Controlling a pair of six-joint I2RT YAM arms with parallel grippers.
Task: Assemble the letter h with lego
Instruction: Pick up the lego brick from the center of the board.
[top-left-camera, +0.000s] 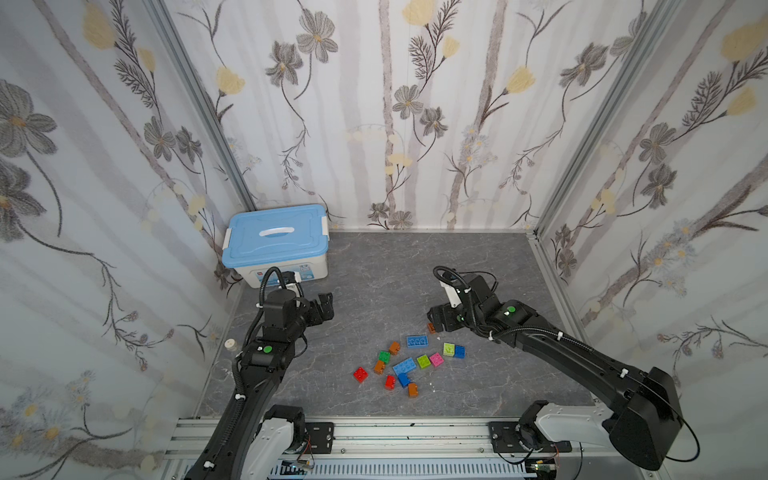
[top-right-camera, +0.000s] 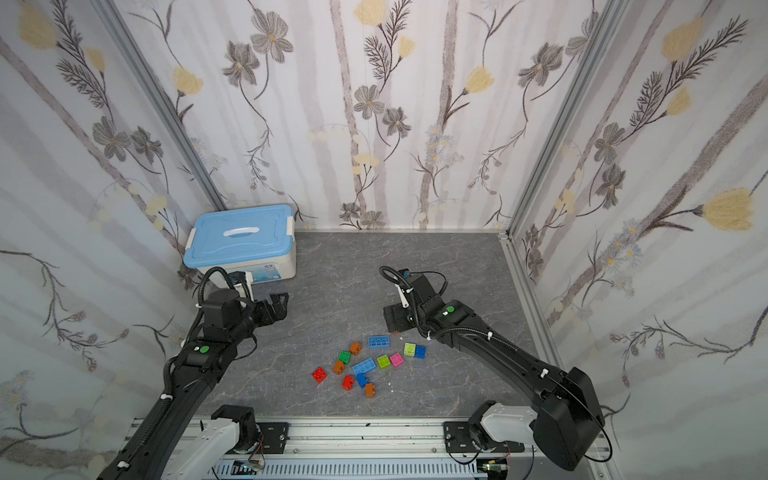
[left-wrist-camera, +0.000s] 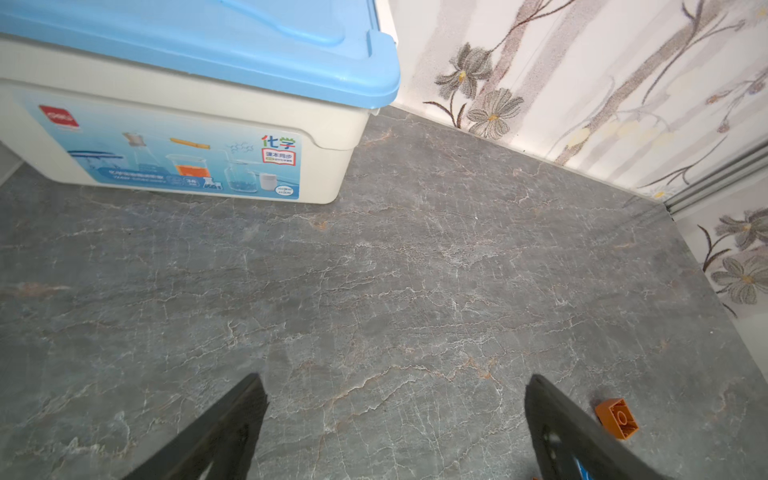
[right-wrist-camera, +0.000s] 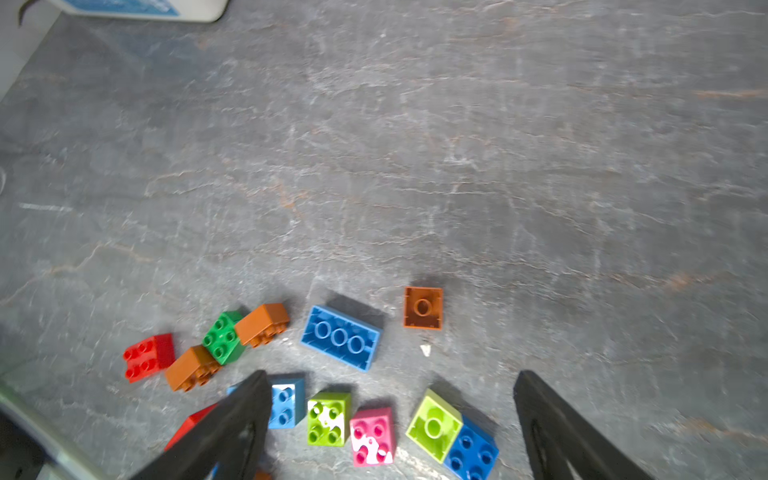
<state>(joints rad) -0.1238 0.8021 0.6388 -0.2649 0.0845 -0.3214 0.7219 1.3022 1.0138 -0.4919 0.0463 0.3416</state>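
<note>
Lego bricks (right-wrist-camera: 340, 337) look light, rigid and slick: pinch one across its flat side walls, clear of studs; left gripper (left-wrist-camera: 397, 376) and right gripper (right-wrist-camera: 390, 376) both stand spread, empty.

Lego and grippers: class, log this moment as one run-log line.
lego: scattered, no h yet | left gripper: open, empty | right gripper: open, empty, above bricks

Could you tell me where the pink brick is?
In a top view the pink brick lies between a lime brick and a lime-blue pair, in the right half of the pile.
</note>
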